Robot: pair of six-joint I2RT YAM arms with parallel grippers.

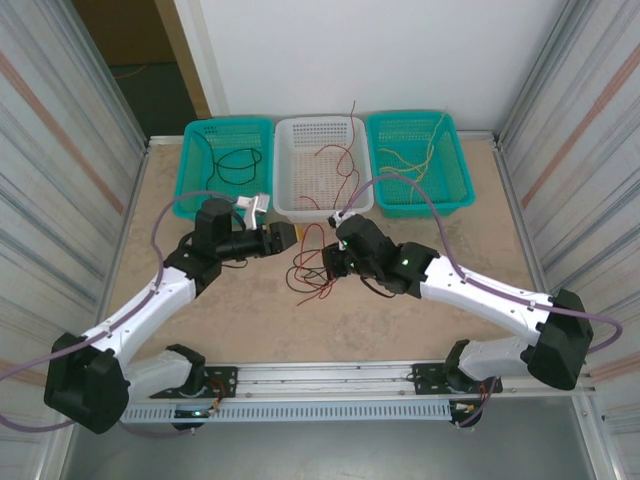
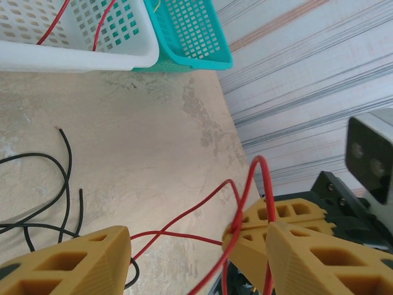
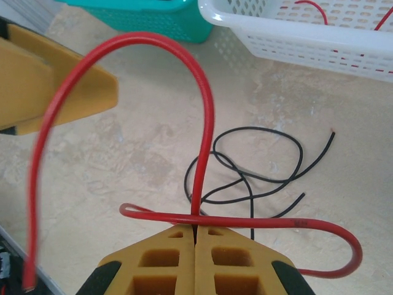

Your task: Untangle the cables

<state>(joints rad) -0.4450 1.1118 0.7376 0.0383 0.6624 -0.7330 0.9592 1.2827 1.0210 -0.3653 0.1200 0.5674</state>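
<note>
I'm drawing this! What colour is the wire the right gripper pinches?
Red. The wire shows best in the right wrist view.

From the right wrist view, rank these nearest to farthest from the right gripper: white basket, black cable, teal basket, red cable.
1. The red cable, clamped in the right gripper itself.
2. The black cable, on the table just ahead.
3. The white basket, upper right.
4. The teal basket, upper left, beside the white one.

Black cable (image 2: 69, 163) cut off at left edge; red cable (image 3: 207, 123) partly hidden between right tool (image 3: 195, 228) fingers.
</note>
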